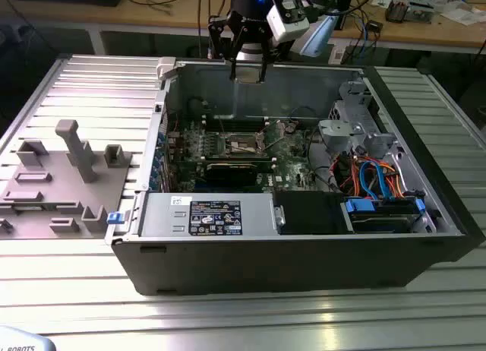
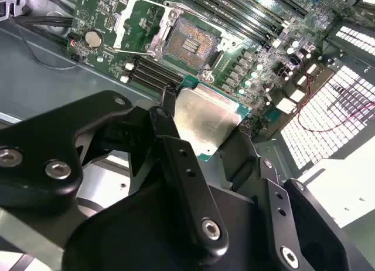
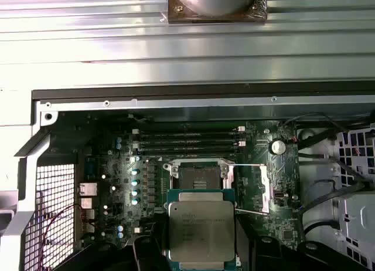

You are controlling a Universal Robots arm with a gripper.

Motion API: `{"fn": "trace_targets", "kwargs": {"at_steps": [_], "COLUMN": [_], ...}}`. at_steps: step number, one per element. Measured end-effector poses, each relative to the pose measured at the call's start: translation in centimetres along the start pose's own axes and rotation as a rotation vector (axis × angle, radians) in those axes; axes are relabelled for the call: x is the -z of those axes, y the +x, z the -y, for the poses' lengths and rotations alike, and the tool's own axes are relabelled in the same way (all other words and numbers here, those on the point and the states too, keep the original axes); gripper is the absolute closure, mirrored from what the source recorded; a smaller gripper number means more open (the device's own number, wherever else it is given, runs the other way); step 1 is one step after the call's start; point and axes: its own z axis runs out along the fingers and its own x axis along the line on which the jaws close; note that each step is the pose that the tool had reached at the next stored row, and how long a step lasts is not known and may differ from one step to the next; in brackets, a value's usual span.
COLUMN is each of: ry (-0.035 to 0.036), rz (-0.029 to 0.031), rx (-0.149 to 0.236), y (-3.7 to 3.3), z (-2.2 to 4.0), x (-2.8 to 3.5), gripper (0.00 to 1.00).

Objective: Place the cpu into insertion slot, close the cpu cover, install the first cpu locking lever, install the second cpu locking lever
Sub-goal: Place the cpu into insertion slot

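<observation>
1. The black two-fingered end effector (image 2: 205,133) pinches the small flat square cpu with the silvery metal top (image 2: 202,121) by two opposite edges. It hangs in the air over the open grey computer case (image 1: 288,252), which stands on the ribbed metal desk (image 1: 68,305).
2. By my judgement the cpu is light, stiff and smooth-lidded, with a fragile underside, so its edges are the safest hold.
3. It lies flat, silvery face up, underside toward the square insertion slot with a dark centre and silvery rim (image 3: 198,178), well apart from it.
4. It is nearly square, with no marked long axis. In the first wrist view its edges run parallel to the slot's rim.
</observation>
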Motion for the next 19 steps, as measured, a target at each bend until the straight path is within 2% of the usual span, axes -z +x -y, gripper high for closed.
{"fn": "trace_targets", "kwargs": {"at_steps": [19], "ry": [0.0002], "rz": [-0.0001], "rx": [0.0], "y": [0.15], "z": [0.04], "x": [-0.34], "gripper": [0.45]}}
